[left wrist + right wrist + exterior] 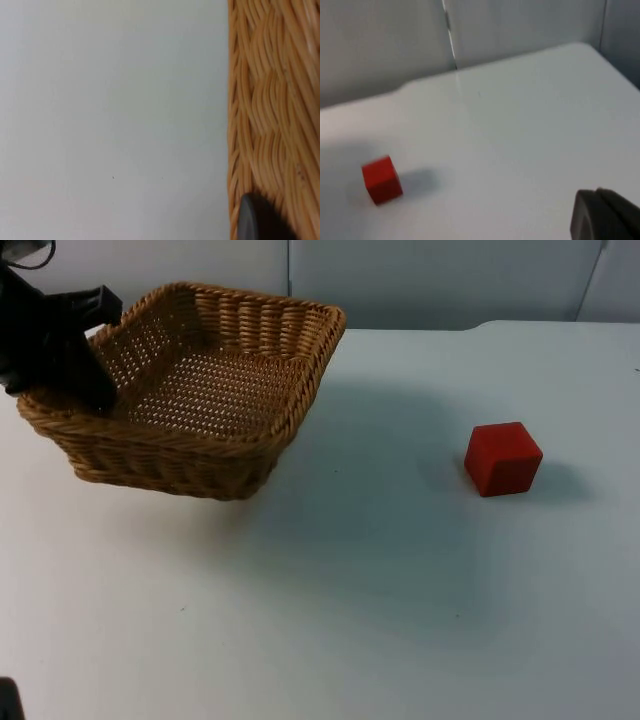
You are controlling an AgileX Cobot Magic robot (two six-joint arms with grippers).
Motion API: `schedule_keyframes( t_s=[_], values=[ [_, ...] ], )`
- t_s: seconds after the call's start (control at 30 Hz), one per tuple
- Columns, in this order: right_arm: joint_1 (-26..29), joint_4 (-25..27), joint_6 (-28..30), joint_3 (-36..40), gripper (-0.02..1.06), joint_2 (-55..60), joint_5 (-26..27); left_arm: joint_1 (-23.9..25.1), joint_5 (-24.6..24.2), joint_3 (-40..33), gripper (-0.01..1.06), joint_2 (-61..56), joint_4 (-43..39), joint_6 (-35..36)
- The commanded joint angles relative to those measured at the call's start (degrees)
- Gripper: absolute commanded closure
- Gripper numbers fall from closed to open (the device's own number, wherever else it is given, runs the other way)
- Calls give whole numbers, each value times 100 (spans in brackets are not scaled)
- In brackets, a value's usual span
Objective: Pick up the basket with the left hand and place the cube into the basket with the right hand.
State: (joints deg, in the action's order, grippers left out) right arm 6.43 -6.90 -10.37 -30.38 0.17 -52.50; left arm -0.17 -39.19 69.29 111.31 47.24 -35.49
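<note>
Fingers of our left gripper (95,390) are closed on the left rim of the wicker basket (200,390), one black fingertip (255,220) pressed against the woven wall in the left wrist view. We hold the basket off the table (350,590), tilted, its near left side lower than its far right corner, and a soft shadow spreads on the white surface under and to the right of it. It hangs over the table's far left part, close to the grey partition wall (430,280) at the far edge. Nothing lies inside it that we can see.

Our red cube (503,458) sits flat on the table toward the right edge, well apart from the basket, with a short shadow at its right. We see it too in the right wrist view (381,179), far from the right gripper, with the partition wall (385,45) behind it.

Of our right gripper, one dark fingertip (602,215) shows above the table, well away from the cube; its fingers are shut on nothing. That arm is moving.
</note>
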Motion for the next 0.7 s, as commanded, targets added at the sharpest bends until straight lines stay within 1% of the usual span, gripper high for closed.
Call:
schedule_keyframes(
  t_s=[0.0,0.03,0.07,0.1,0.13,0.17,0.2,0.23,0.27,0.3,0.33,0.37,0.4,0.43,0.47,0.5,0.53,0.57,0.6,0.67],
  values=[
    [-21,145,-6,-43,105,-17,703,-29,111,-5,105,-35,185,-2],
    [-21,216,-6,-43,105,-17,1161,-29,166,-5,105,-35,185,-2],
    [-21,216,-6,-43,105,-17,1161,-29,166,-5,105,-35,185,-2],
    [-21,245,-6,-43,105,-17,1585,-29,220,-5,105,-35,185,-2],
    [-21,288,-6,-43,105,-17,1863,-29,275,-5,105,-35,185,-2],
    [-21,368,5,-43,105,-17,2000,-29,302,-5,105,-35,185,-2],
    [-21,493,237,-43,105,81,1877,-29,329,-5,105,-35,185,-2],
    [-21,493,237,-43,105,81,1877,-29,329,-5,105,-35,185,-2],
    [-21,690,792,-43,105,522,1461,-29,361,-5,105,-35,185,-2],
    [-21,777,980,-43,105,730,1297,-29,372,-5,105,-35,185,-2],
    [-47,1040,1494,-43,105,1387,1096,-29,372,-5,105,-35,185,-2],
    [-83,1092,1539,-48,105,1752,1144,-29,372,-5,105,-35,185,-2],
    [-162,1196,1539,-76,105,2166,1313,-29,372,-5,105,-35,185,-2],
    [-162,1196,1539,-76,105,2166,1313,-29,372,-5,105,-35,185,-2],
    [-253,1205,1539,-142,105,2584,1465,-29,372,-5,105,-35,185,-2],
    [-297,1115,1524,-255,105,3060,1497,-29,372,-5,105,-35,185,-2],
    [-312,1115,1481,-388,105,3495,1441,-29,372,-5,105,-35,185,-2],
    [-312,1115,1492,-603,105,4057,1260,-29,372,-5,105,-35,185,-2],
    [-312,1115,1492,-603,105,4057,1260,-29,372,-5,105,-35,185,-2],
    [-312,1115,1492,-1115,105,5230,732,-29,372,-5,105,-35,185,-2]
  ],
)
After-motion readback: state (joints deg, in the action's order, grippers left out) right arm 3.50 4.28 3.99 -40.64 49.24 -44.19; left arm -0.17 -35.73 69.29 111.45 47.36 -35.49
